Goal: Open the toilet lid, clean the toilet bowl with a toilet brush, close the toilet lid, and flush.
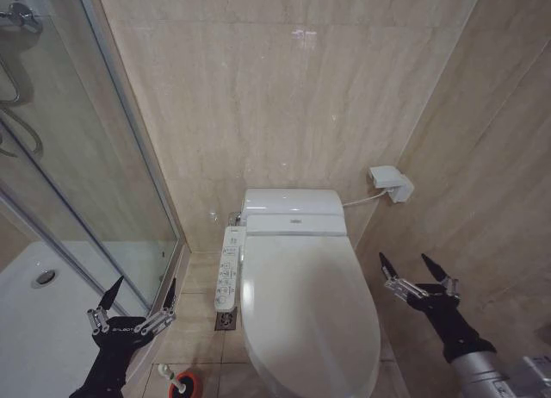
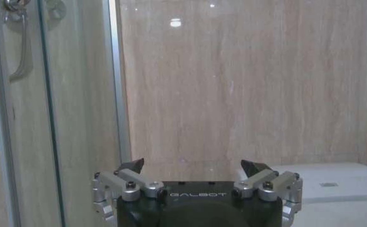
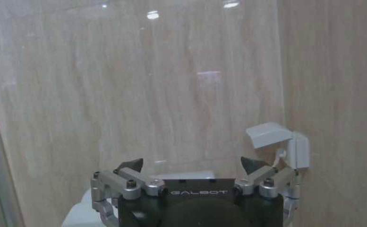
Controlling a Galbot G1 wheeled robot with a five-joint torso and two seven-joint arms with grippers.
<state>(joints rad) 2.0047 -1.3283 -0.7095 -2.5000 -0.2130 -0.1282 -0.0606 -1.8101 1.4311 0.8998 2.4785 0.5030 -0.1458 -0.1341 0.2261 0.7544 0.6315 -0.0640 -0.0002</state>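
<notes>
The toilet lid (image 1: 310, 316) is down flat over the bowl, glossy and white, lying between the two grippers and a little ahead of each of them. The left gripper (image 1: 139, 296) hovers in the air to the lid's left side, apart from it, fingers spread wide and holding nothing; its dark fingertips (image 2: 134, 165) stand well apart in the left wrist view too. The right gripper (image 1: 417, 270) hovers on the lid's other side, close to the side wall, likewise spread open and empty (neither one touches the toilet).

Below and just inward of the left gripper, on the tiled floor (image 1: 194, 329), the toilet brush (image 1: 170, 380) stands in its small red holder (image 1: 185, 385), only the top of the white handle showing at the picture's lower edge. Between the left gripper and the lid, the white control panel (image 1: 228, 267) with rows of buttons runs along the toilet's side. Beyond the lid, farther from both grippers, sits the white tank unit (image 1: 291, 213) against the beige marble wall (image 1: 284, 96).

Above and beyond the right gripper, a white wall box (image 1: 392, 183) with its flap raised is fixed to the corner, a cable running from it to the tank. To the left gripper's outer side is the glass shower door (image 1: 77, 157) and the white shower tray (image 1: 34, 329).
</notes>
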